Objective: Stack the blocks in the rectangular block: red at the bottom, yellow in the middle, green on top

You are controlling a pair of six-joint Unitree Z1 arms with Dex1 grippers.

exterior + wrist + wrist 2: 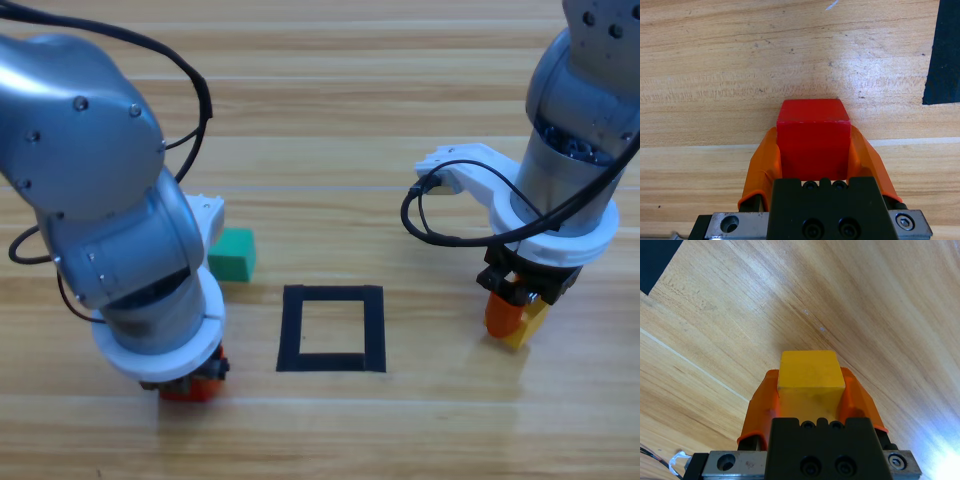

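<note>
Left gripper [814, 150] jaws clamp the red cube [813, 135], seemingly tabletop-low; right gripper [810, 390] jaws clamp the yellow cube [810, 377].

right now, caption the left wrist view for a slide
Left claw shut on the red cube above the wooden table, tape square's edge at upper right.

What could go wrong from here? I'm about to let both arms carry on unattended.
1. Both hands grip cubes at once: the left hand holds the red cube, the right hand the yellow cube. If both head for the tape square together, the arms could collide.
2. Yellow might land before red, breaking the order.
3. The green cube sits close beside the left arm, which may knock it.
</note>
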